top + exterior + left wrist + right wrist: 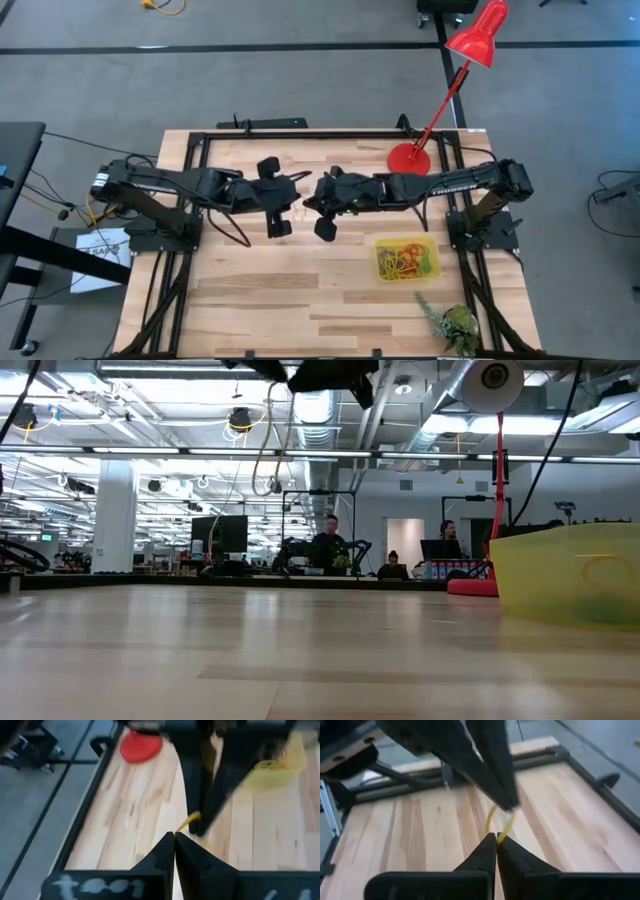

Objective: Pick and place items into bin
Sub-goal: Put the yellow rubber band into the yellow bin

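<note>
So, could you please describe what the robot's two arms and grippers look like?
Both arms, left arm and right arm, are dark and jointed, trailing black cables. The right carries white lettering. Each gripper, left gripper and right gripper, has two black, tapering fingers.

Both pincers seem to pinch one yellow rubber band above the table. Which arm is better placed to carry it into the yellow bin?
The right. Its pincer already grips the yellow band, and the bin lies on that arm's side, away from the left pincer.
</note>
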